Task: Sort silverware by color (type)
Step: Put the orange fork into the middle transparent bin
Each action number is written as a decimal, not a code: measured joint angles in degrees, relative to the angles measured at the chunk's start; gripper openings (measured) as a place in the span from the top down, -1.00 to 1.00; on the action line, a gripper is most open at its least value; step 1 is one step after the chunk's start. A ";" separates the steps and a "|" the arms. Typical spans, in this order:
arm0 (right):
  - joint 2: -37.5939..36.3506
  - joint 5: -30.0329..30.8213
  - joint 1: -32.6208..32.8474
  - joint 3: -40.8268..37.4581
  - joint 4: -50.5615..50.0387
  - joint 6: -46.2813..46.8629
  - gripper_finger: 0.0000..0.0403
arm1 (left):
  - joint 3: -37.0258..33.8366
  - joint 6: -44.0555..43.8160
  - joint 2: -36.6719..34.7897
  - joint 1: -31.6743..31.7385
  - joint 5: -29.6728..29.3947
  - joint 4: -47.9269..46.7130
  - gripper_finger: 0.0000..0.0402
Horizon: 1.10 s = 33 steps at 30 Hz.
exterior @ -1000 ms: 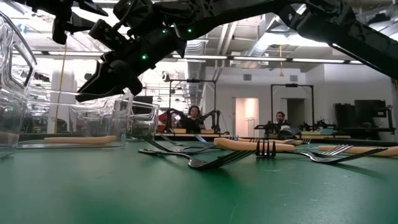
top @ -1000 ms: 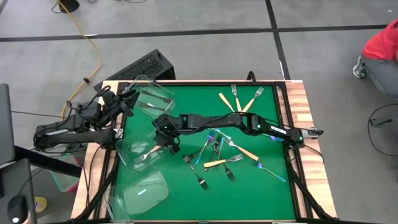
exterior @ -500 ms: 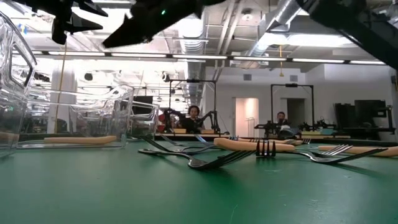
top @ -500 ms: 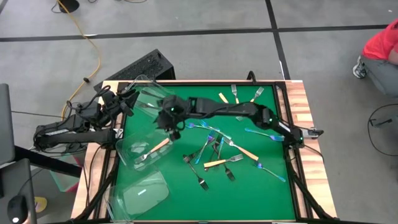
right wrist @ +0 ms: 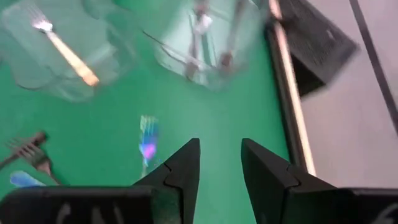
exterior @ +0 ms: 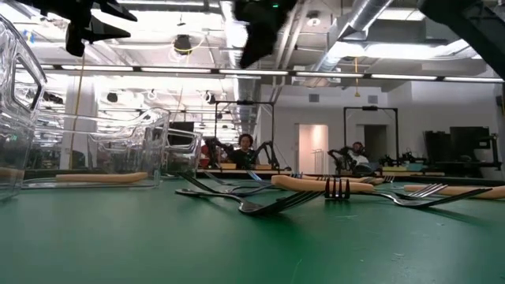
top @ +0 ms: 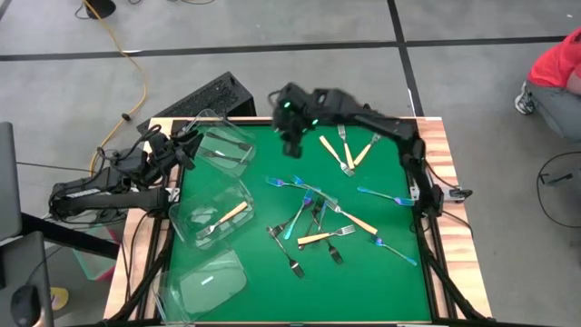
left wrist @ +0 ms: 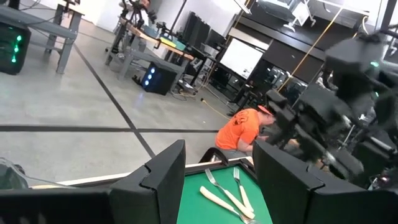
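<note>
Silverware is scattered on the green mat: a central pile of dark metal, iridescent blue and cream-handled forks [top: 313, 221], three cream-handled forks near the far edge [top: 347, 147], and single blue forks [top: 284, 182] [top: 382, 194] [top: 396, 251]. One cream-handled fork [top: 222, 219] lies inside the middle tub, and two dark forks lie in the far tub. My right gripper [top: 292, 143] [right wrist: 221, 163] is open, raised above the middle of the mat's far edge, holding nothing. My left gripper [top: 187, 145] [left wrist: 219, 174] waits open at the left edge by the far tub.
Three clear plastic tubs stand along the mat's left side: far [top: 224, 145], middle [top: 211, 214] and near [top: 203, 282]. A wooden frame [top: 438, 154] borders the mat. A person in orange [top: 558, 68] is on the floor beyond the far-right corner. Bare mat lies near the front edge.
My right gripper has drawn away from the middle tub, rising and swinging toward the table's far edge. The cream-handled fork has stayed in the middle tub. The left arm has kept still.
</note>
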 joint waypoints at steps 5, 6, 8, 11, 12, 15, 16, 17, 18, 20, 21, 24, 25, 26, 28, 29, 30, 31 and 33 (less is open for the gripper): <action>-1.31 0.07 -4.93 0.00 -10.91 4.99 0.35 | 0.00 -0.02 0.00 -0.02 0.00 0.00 0.14; -1.29 0.03 -5.86 -0.03 -13.25 6.54 0.36 | 0.00 0.00 0.00 -0.02 0.01 0.00 0.14; -1.27 -0.04 -7.65 -0.04 -18.54 9.44 0.37 | 0.00 -0.02 0.00 0.00 0.00 0.00 0.14; -1.23 0.01 -9.86 -1.87 -23.11 11.46 0.37 | 0.00 -0.02 0.00 0.00 0.02 0.00 0.14; -1.47 0.09 -10.28 -3.57 -22.83 12.36 0.37 | 0.00 -0.02 0.00 0.00 0.00 0.00 0.14; -3.33 0.67 -11.16 -9.57 -22.99 13.32 0.37 | 0.00 -0.02 0.00 0.00 0.00 -0.02 0.14; -4.38 1.28 -11.22 -11.82 -22.81 13.36 0.37 | 0.00 0.00 0.00 0.00 0.01 -0.02 0.14; -5.51 1.36 -11.74 -14.55 -22.54 13.40 0.37 | 0.00 0.04 0.00 0.00 0.00 -0.03 0.14; -6.50 1.32 -12.36 -17.60 -21.73 13.74 0.37 | 0.00 0.17 0.00 -0.02 0.00 -0.04 0.14; -8.05 1.71 -13.10 -24.33 -17.31 14.94 0.37 | 0.00 0.20 0.00 0.00 0.00 -0.11 0.14; -8.90 1.78 -13.29 -27.97 -14.48 15.70 0.37 | 0.00 0.20 0.00 -0.01 -0.02 -0.21 0.14; -12.44 1.32 -13.37 -38.53 -6.60 17.75 0.37 | 0.00 0.03 0.00 0.00 -0.02 -0.50 0.14; -13.63 1.25 -13.29 -42.04 -3.70 18.30 0.37 | -0.01 -0.04 0.00 -0.01 -0.02 -0.58 0.14; -14.55 1.14 -13.29 -45.44 -0.53 18.84 0.37 | 0.00 -0.05 0.00 -0.02 -0.03 -0.57 0.14; -15.60 1.35 -13.48 -51.95 6.24 20.45 0.37 | 0.00 -0.09 0.00 0.00 -0.04 -0.57 0.14; -15.95 1.39 -13.64 -54.90 9.13 21.60 0.37 | 0.00 -0.11 0.00 0.00 -0.04 -0.57 0.14; -16.34 1.26 -13.77 -57.40 11.86 22.85 0.37 | 0.00 -0.11 0.00 -0.02 -0.07 -0.57 0.14; -16.70 1.30 -13.80 -59.52 14.63 23.68 0.36 | -0.01 -0.15 0.00 0.00 -0.07 -0.57 0.14; -16.92 1.24 -13.92 -62.61 17.85 24.38 0.30 | 0.00 -0.50 0.00 0.00 -0.08 -0.57 0.14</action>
